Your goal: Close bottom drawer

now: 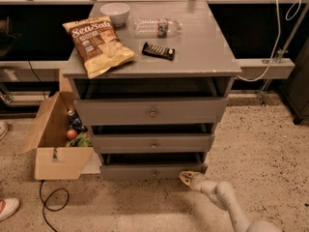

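Note:
The bottom drawer (152, 171) is the lowest of three in a grey wooden cabinet (212, 57). It has a wide shallow front with a tiny centre knob and stands pulled out a little, with a dark gap above its front. My gripper (186, 178) sits low near the floor, just in front of the right end of this drawer's front. My white arm (224, 197) runs from it to the lower right.
The middle drawer (153, 143) and top drawer (152, 112) also stand slightly out. On the cabinet top lie a chip bag (96, 45), white bowl (115, 11), plastic bottle (157, 26) and dark bar (158, 51). An open cardboard box (50, 151) stands left, with a cable (50, 204) on the floor.

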Available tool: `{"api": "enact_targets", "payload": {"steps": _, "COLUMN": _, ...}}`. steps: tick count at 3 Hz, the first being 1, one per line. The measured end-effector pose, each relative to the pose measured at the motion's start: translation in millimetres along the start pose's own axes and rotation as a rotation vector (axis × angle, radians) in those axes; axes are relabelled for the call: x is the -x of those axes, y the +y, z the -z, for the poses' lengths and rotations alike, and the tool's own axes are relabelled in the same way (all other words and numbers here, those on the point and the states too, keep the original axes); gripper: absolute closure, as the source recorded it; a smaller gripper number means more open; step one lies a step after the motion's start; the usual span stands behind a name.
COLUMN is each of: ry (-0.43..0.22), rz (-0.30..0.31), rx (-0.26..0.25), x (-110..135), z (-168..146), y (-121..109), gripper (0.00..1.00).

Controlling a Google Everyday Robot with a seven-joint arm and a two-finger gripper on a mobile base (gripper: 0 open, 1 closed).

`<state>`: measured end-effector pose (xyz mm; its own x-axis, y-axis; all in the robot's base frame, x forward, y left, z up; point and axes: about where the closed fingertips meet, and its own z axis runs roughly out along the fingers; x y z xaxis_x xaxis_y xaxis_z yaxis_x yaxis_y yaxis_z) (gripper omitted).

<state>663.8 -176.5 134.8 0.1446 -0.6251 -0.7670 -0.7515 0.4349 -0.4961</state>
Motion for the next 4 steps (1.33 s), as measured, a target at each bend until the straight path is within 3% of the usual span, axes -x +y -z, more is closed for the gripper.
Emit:
{"api": "enact_targets", "payload": {"steps": 2, "ry": -0.021, "rz": -0.004, "rx": -0.066, "x": -9.0, "z": -7.5, "y": -32.2, "gripper": 1.0}}
{"api": "enact_targets", "payload": {"steps": 4, "ry": -0.02, "rz": -0.006, "rx": -0.087, "x": -12.8, "z": -3.4, "y": -39.4, "gripper": 1.0}}
